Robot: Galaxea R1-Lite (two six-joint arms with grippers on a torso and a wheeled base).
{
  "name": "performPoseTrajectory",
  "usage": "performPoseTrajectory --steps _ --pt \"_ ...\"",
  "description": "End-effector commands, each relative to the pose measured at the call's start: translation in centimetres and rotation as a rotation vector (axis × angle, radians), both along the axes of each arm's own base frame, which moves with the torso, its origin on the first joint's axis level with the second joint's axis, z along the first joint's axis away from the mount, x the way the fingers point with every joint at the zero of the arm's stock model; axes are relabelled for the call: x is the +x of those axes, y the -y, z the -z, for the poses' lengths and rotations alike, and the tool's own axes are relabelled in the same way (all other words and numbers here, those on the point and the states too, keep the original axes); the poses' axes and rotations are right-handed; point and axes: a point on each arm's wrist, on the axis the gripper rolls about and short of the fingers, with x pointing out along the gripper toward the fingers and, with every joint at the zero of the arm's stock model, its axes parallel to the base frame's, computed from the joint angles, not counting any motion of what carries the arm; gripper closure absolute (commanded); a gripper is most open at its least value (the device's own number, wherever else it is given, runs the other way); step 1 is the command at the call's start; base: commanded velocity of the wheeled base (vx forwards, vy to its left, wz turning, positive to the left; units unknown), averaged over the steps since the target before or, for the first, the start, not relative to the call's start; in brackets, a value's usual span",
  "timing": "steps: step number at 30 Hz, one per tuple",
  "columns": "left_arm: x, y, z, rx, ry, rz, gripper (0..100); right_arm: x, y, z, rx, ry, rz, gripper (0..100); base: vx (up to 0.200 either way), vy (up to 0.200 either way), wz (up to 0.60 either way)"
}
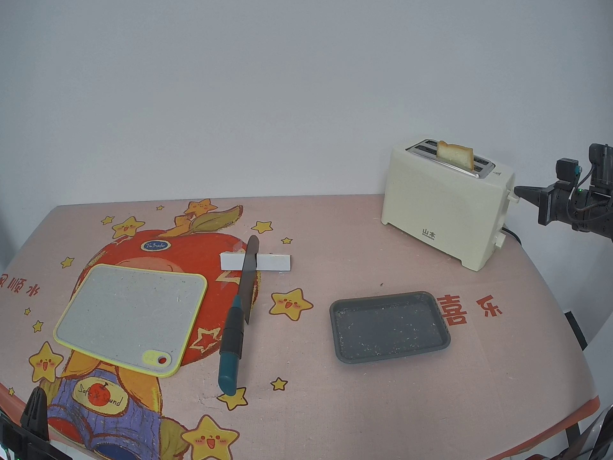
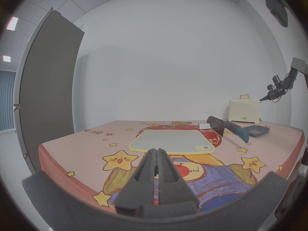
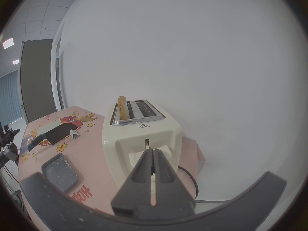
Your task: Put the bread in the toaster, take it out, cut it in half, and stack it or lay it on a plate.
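A cream toaster point(image 1: 447, 206) stands at the back right of the table, with a slice of bread point(image 1: 455, 155) sticking up out of its front slot point(image 3: 122, 108). My right gripper point(image 1: 520, 191) is shut and empty, hovering just off the toaster's lever end point(image 3: 152, 151). A dark grey tray-like plate point(image 1: 389, 326) lies in front of the toaster. A teal-handled knife point(image 1: 237, 317) leans on a small white rest point(image 1: 255, 262). The pale cutting board point(image 1: 133, 314) lies at the left. My left gripper point(image 2: 156, 154) is shut and empty near the table's front left corner.
The toaster's black cord point(image 3: 189, 183) runs off behind it near the table's right edge. A plain wall backs the table. Bare tabletop lies between the knife and the toaster.
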Motion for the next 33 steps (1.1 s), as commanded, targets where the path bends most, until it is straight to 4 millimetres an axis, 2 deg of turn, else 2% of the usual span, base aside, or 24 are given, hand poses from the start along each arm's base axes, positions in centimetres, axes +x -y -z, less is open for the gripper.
performPoseTrajectory --steps 1,33 --pt "0.1 0.0 0.5 0.001 -0.017 0.001 100 0.1 0.0 0.8 0.003 -0.027 -0.001 100 0.000 0.000 0.00" --pt "0.1 0.0 0.5 -0.001 -0.017 0.001 100 -0.1 -0.4 2.7 0.007 -0.090 -0.007 100 0.000 0.000 0.00"
